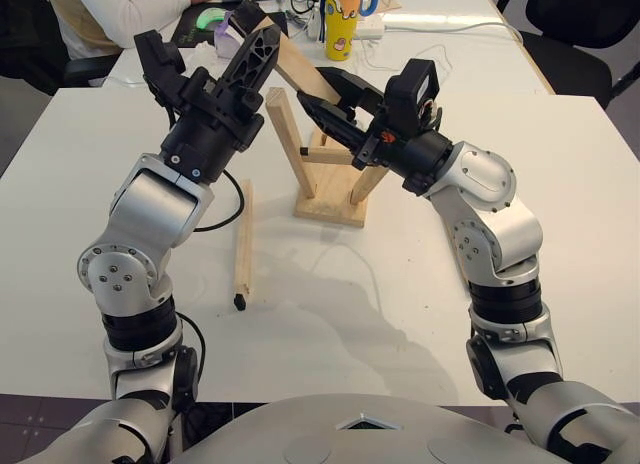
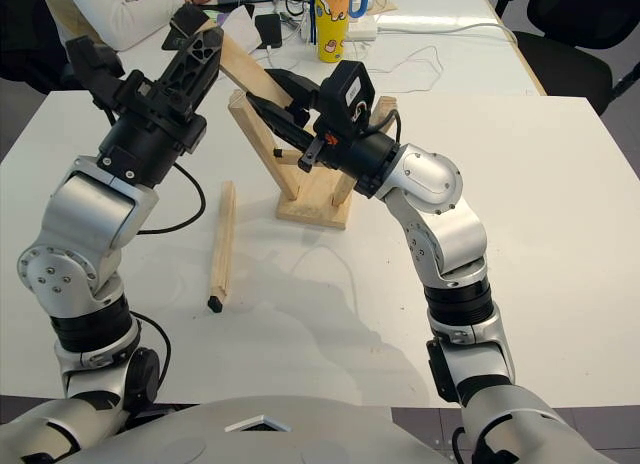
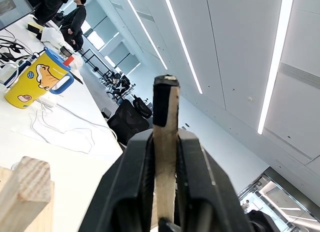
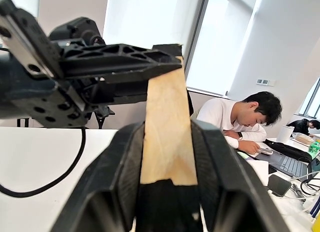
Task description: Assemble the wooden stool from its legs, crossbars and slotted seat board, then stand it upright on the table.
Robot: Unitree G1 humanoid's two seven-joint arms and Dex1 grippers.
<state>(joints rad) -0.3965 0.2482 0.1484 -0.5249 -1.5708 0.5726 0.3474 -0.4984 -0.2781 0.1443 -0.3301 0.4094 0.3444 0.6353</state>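
1. Grip on one wooden bar (image 1: 300,69) from both ends, upper centre of frame: left gripper (image 1: 255,26) clenched on the high end, right gripper (image 1: 318,89) clenched on the low end.
2. Holds it slanted just above the half-built stool (image 1: 290,139), likely to pass it from the right gripper to the left.
3. Rests the seat board (image 1: 330,209) flat on the white table (image 1: 560,204), legs pointing up, handy for fitting.
4. Leaves a spare leg (image 1: 242,239) lying left of centre.
5. Behind, on another desk: yellow mug (image 1: 342,19); black chair (image 1: 575,24) at upper right.

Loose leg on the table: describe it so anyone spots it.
On the white table, look left of the partly built stool. The loose leg lies flat there, dark-tipped at its near end; another loose piece lies at right, mostly hidden by the right arm.
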